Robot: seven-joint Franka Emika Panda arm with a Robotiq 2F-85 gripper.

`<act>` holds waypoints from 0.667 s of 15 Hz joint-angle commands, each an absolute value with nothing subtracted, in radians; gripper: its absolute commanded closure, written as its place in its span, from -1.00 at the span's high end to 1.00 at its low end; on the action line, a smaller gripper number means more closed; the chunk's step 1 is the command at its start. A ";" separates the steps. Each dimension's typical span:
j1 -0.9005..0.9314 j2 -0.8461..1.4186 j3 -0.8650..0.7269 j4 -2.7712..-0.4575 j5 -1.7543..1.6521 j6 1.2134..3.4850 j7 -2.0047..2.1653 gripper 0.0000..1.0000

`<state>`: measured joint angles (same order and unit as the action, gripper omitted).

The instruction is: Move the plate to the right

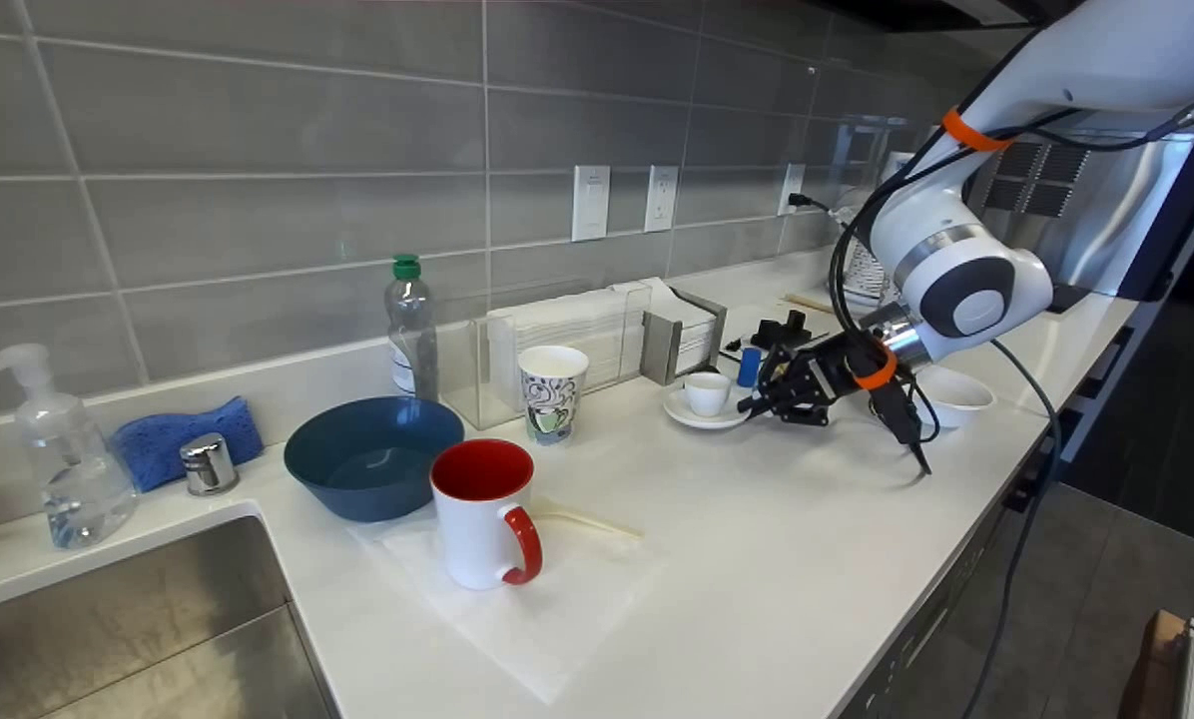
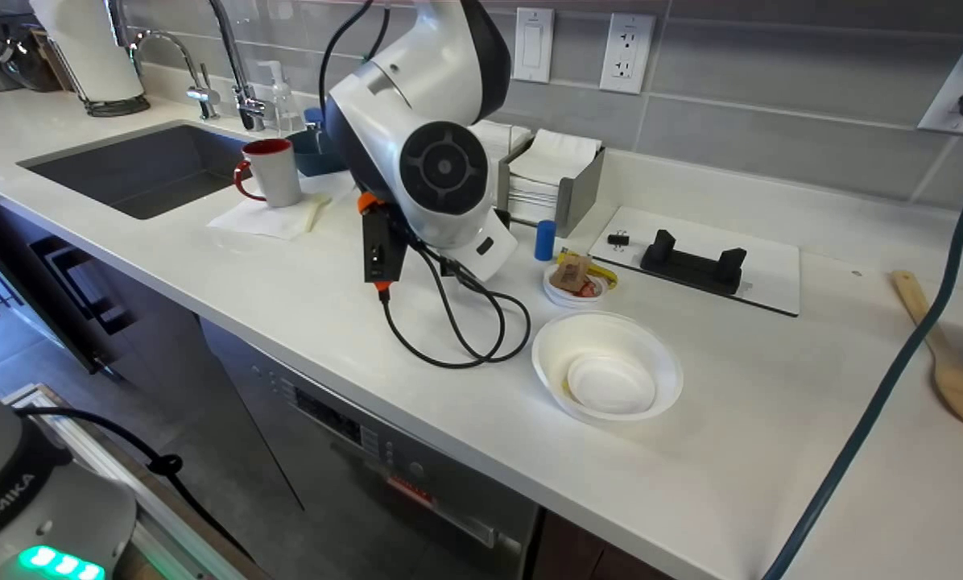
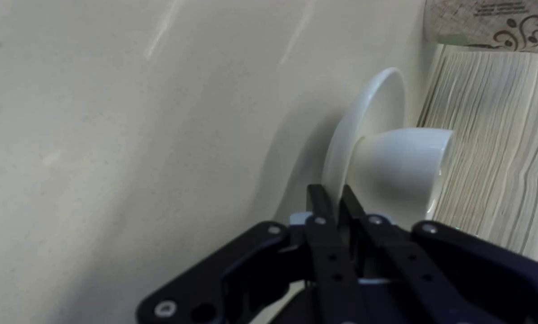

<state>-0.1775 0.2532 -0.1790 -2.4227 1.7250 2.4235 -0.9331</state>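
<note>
The plate [image 1: 702, 423] is a small white saucer on the counter, with a small white cup [image 1: 707, 392] standing on it. My gripper [image 1: 747, 407] reaches the plate's edge at the robot-arm side. In the wrist view the fingertips [image 3: 335, 200] are closed around the rim of the plate [image 3: 341, 148], one finger on each side. The cup [image 3: 397, 166] stands on the plate close beside one finger. I cannot tell whether the plate is lifted off the counter. In an exterior view the arm [image 2: 441, 161] hides the plate, cup and fingertips.
Near the plate stand a paper cup [image 1: 552, 394], a napkin holder [image 1: 684, 335] and a blue cylinder [image 2: 545, 240]. A small dish with packets [image 2: 574, 286], a white bowl [image 2: 659, 366] and a board with a black stand [image 2: 695, 266] lie along the counter. A cable [image 2: 876, 403] crosses there.
</note>
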 commanded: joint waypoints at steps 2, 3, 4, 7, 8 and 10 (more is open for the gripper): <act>-0.162 0.270 -0.192 -2.401 1.749 2.455 -0.961 -0.95; -0.162 0.273 -0.191 -2.398 1.752 2.459 -0.964 -0.95; -0.162 0.274 -0.191 -2.397 1.752 2.460 -0.966 -0.95; -0.162 0.284 -0.192 -2.387 1.750 2.463 -0.969 -0.95; -0.161 0.291 -0.192 -2.381 1.751 2.469 -0.965 -0.95; -0.160 0.304 -0.192 -2.371 1.743 2.474 -0.954 -0.95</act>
<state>-0.1773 0.2801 -0.1810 -2.3996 1.7260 2.4527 -0.9531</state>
